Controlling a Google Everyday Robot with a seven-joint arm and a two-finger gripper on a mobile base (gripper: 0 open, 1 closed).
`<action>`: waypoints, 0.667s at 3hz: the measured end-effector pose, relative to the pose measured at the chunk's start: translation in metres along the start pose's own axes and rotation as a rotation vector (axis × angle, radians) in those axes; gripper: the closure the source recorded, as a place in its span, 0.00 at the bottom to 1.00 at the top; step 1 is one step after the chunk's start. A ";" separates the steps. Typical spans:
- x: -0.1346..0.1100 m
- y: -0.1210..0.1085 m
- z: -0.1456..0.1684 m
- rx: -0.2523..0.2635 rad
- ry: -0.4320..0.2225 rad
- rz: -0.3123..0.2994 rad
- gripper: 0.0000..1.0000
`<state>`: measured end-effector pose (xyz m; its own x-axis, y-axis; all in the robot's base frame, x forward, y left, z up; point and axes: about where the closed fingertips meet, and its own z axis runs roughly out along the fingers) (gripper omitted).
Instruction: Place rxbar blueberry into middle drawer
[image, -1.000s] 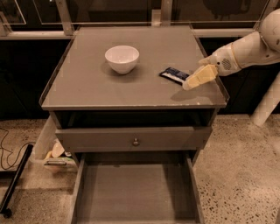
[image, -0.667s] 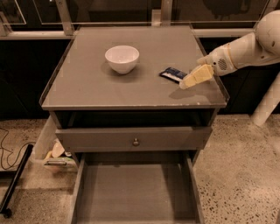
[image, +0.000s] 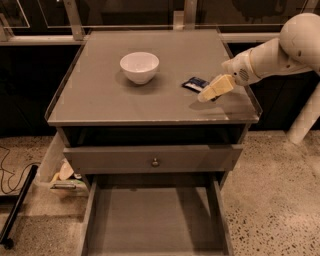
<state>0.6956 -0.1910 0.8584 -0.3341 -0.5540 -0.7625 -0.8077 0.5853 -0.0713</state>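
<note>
The rxbar blueberry (image: 194, 83), a small flat dark blue bar with a light label patch, lies on the grey cabinet top (image: 100, 95) right of centre. My gripper (image: 206, 95) comes in from the right on a white arm and sits over the bar's right end, hiding part of it. The middle drawer (image: 155, 220) is pulled out at the bottom of the view, a wide shallow grey tray with a bare floor. A white bowl (image: 139, 67) stands on the cabinet top to the left of the bar.
The drawer with a round metal knob (image: 155, 162) is shut above the open drawer. A raised rim runs round the cabinet top. Cables (image: 10, 170) and a black bar lie on the speckled floor at left; small clutter (image: 65, 177) sits beside the cabinet.
The gripper has shifted slightly left and down toward the bar. The bar, bowl and drawers have not moved.
</note>
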 end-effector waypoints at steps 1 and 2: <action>0.000 0.000 0.001 0.001 0.000 -0.001 0.00; 0.004 -0.004 0.007 0.002 0.006 0.011 0.00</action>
<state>0.7011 -0.1911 0.8512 -0.3456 -0.5508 -0.7597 -0.8028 0.5927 -0.0646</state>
